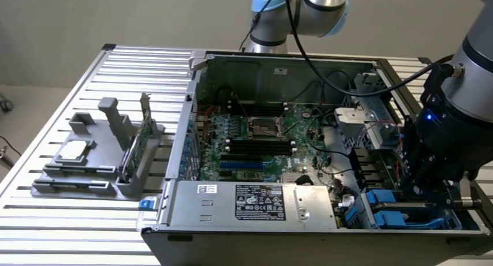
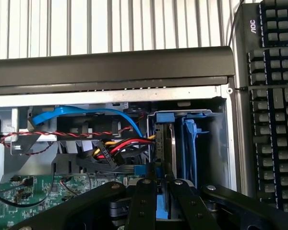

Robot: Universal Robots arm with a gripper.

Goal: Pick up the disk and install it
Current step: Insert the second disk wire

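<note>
Now we see the gripper [image 2: 158, 184] with its black fingers [image 2: 143, 201] drawn narrow around the top edge of the disk [image 2: 164, 143], holding it by its blue carrier as it stands on edge in the drive bay [image 2: 221, 143] of the computer case [image 1: 231, 220]. Taking that case as our landmark, the disk sits in the case's front corner on the exterior view's right, directly under the gripper, partway down into the bay between its metal walls. We judge the disk to be still in the grip and not yet fully seated, though the arm's black body [image 1: 454, 145] covers much of the bay in the exterior view, so we cannot be sure how deep it has gone. Just beside the disk inside the case, a second blue carrier [image 2: 189, 143] stands in the neighbouring slot, and a bundle of red, yellow and black cables [image 2: 115, 148] with a blue ribbon cable [image 2: 86, 112] lies close alongside. The risks, as we judge them, are that the carrier jams if it tilts against the bay rails, or that a loose cable is pinched beneath the disk. Outside the case, a grey parts holder [image 1: 100, 162] rests on the slatted table [image 1: 46, 116] on the exterior view's left, and a keyboard [image 2: 273, 105] lies just beyond the case wall.
</note>
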